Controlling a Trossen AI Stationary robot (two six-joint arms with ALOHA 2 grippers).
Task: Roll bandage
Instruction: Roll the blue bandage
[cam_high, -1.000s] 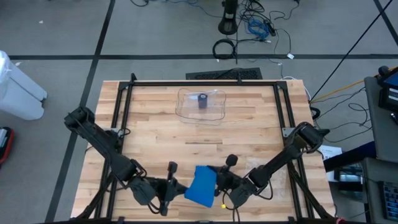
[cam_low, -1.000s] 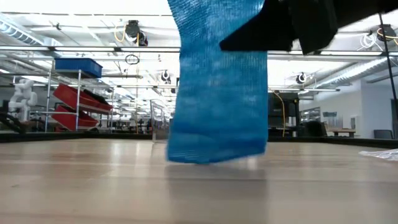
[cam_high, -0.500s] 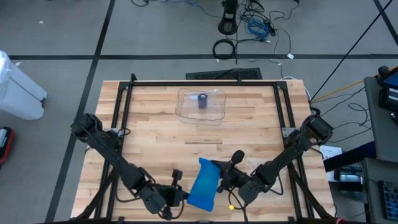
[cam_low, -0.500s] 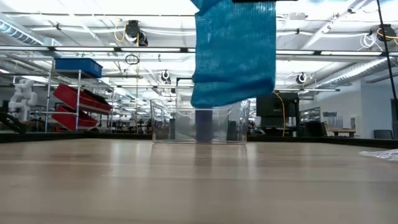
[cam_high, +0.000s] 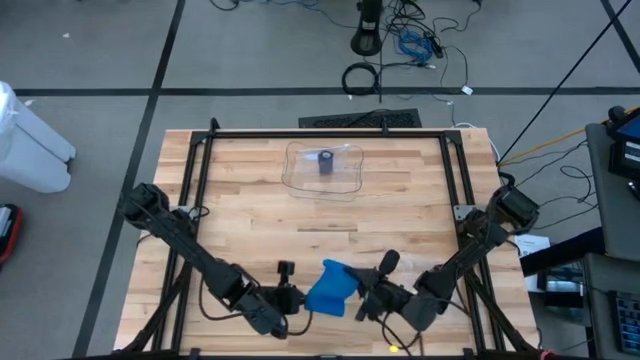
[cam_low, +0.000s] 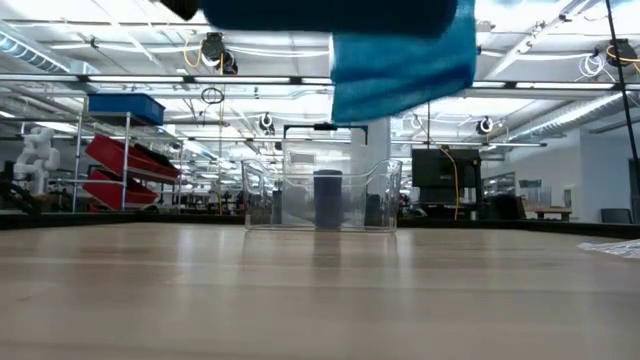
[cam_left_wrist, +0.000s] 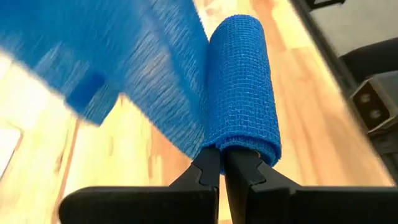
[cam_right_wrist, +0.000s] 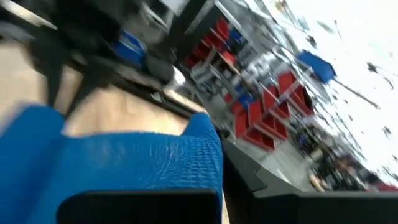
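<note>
A blue mesh bandage (cam_high: 330, 285) is held in the air between my two grippers near the table's near edge. In the left wrist view it shows a rolled part (cam_left_wrist: 239, 87) and a loose strip (cam_left_wrist: 143, 68) beside it. My left gripper (cam_high: 291, 298) is shut on it from the left, and my right gripper (cam_high: 366, 296) is at its right side. In the low view the bandage (cam_low: 400, 60) hangs high, clear of the table. A dark roll (cam_high: 326, 162) stands upright in a clear tray (cam_high: 300, 175) at the far middle. My left gripper pinches the near end of the rolled part (cam_left_wrist: 239, 148) between its two fingers (cam_left_wrist: 208, 171), which lie along the roll. The roll is lifted clear of the table, and the loose strip runs off beside it. My right gripper holds the loose strip (cam_right_wrist: 130, 165) from the table's right. The gripper's own body hides the place of contact. The strip is clear of the table.
A black frame (cam_high: 330, 133) runs around the wooden table top (cam_high: 400, 200). The middle of the table between the tray and the grippers is bare wood.
The bandage hung as a long sheet with its lower end on the table. It has been lifted clear, and the hanging part has grown much shorter and bunched up between the grippers. My right gripper has risen, and my left gripper has come down and gone toward the bandage.
</note>
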